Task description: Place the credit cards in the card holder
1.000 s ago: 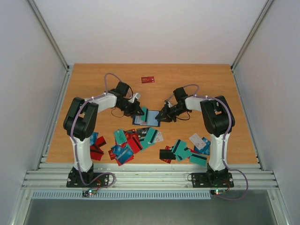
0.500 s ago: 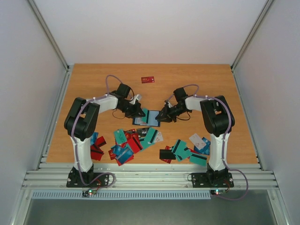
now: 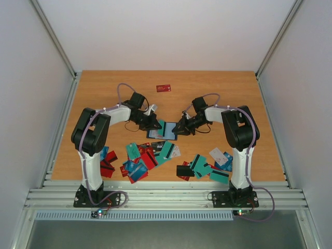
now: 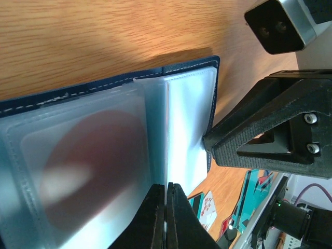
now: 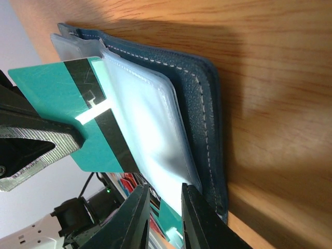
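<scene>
Nearest me: loose credit cards (image 3: 140,158), several heaps along the front of the table (image 3: 228,93). Mid-table: card holder (image 3: 168,136), lying open with its clear sleeves up. Left gripper (image 4: 166,193): jaws fully closed on one teal card (image 5: 57,88), whose end meets a sleeve. Right gripper (image 5: 165,196): jaws narrowly apart, at the holder's sleeve edge. Farthest: one red card (image 3: 164,88), lying alone.

Wooden table (image 3: 228,88), white walls (image 3: 166,31), grey metal rails (image 3: 166,196)
</scene>
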{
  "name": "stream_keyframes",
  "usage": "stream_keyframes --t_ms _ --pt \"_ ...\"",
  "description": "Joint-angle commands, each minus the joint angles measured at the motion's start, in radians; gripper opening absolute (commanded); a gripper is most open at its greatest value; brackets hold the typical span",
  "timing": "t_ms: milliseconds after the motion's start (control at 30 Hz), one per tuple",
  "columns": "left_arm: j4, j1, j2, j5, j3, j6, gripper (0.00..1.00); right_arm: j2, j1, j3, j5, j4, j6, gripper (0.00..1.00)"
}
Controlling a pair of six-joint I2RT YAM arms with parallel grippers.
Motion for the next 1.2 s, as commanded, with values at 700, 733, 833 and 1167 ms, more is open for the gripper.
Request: stream_keyframes --t_ms 700,733,833,1167 --pt "0.075 -0.011 0.056 0.047 -0.013 -0.03 0.0 -0.063 -0.031 0.024 0.051 -0.099 -0.025 0.26" --pt "0.074 -0.011 0.059 0.051 -0.011 -0.03 0.0 -0.074 -0.034 0.024 0.053 -0.107 -0.03 0.26" --pt "0.063 -0.012 0.066 0.049 -0.002 -0.024 0.0 -0.101 -0.04 0.029 0.062 -0.136 -0.049 0.27" --pt "0.009 -0.019 0.085 0.045 0.038 0.018 0.0 -0.076 -0.041 0.047 0.096 -0.147 -0.068 0.25"
